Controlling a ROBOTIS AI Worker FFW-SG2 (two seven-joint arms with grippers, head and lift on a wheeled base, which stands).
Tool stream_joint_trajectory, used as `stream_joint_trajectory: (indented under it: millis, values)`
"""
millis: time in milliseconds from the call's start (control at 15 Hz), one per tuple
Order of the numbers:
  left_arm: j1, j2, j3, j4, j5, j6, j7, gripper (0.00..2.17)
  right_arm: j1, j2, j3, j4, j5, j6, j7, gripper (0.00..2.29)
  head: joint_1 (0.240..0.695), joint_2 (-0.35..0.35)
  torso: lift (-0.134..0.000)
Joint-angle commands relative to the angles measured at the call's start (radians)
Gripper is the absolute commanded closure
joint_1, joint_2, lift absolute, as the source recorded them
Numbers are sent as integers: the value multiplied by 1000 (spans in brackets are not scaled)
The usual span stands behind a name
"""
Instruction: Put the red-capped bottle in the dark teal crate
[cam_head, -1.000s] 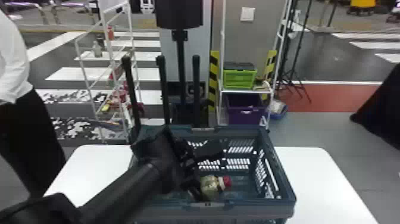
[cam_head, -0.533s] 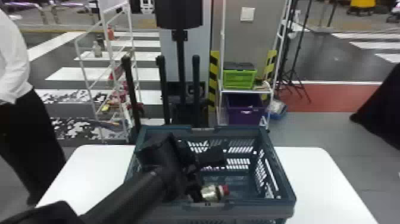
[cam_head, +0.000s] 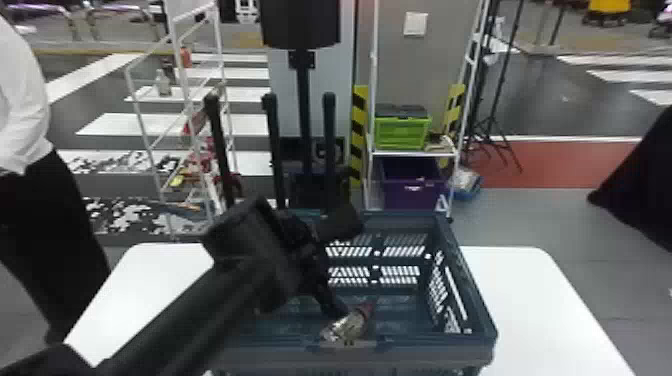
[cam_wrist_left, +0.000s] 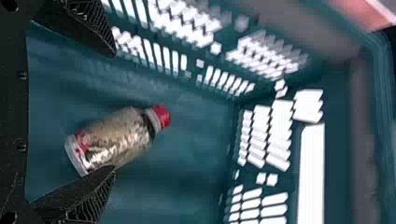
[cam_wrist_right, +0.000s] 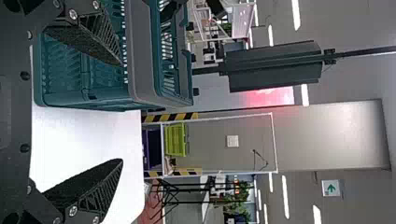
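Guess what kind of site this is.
Probably an indoor demo or test hall: crosswalk-style floor stripes, yellow-black hazard strips by a shelf, and a green arrow sign.

Here's the count: one red-capped bottle (cam_wrist_left: 116, 137), one teal crate (cam_head: 440, 342), one table (cam_head: 530, 305)! Two racks (cam_head: 415, 154) in the head view, two striped strips (cam_head: 359, 135), one green crate (cam_head: 401, 135), one purple crate (cam_head: 410, 197), one wall plate (cam_head: 415, 24), and, right wrist view, a single arrow sign (cam_wrist_right: 332, 188)!
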Motion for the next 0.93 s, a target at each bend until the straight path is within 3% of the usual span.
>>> stream_joint_trajectory:
  millis: [0,333,467,600,733,867]
  values:
    - [55,49,84,-208,11,119,0,33,0,0,-4,-6,0,3,0,151,499,0,0]
    - [294,104,411,-608,129,155,110,36,0,0,-8,-15,-2,12,0,151,499,0,0]
    - [439,116,541,-788,230,171,201,36,0,0,-11,-16,-2,18,0,151,499,0,0]
    - [615,118,627,-984,258,168,313,36,0,-3,-13,-21,0,24,0,151,499,0,0]
    - [822,92,710,-1160,289,51,419,29,-3,-5,-11,-23,-2,27,0,151,499,0,0]
    - [1048,23,799,-1280,364,-130,523,29,-8,-8,-11,-19,-3,30,0,151,499,0,0]
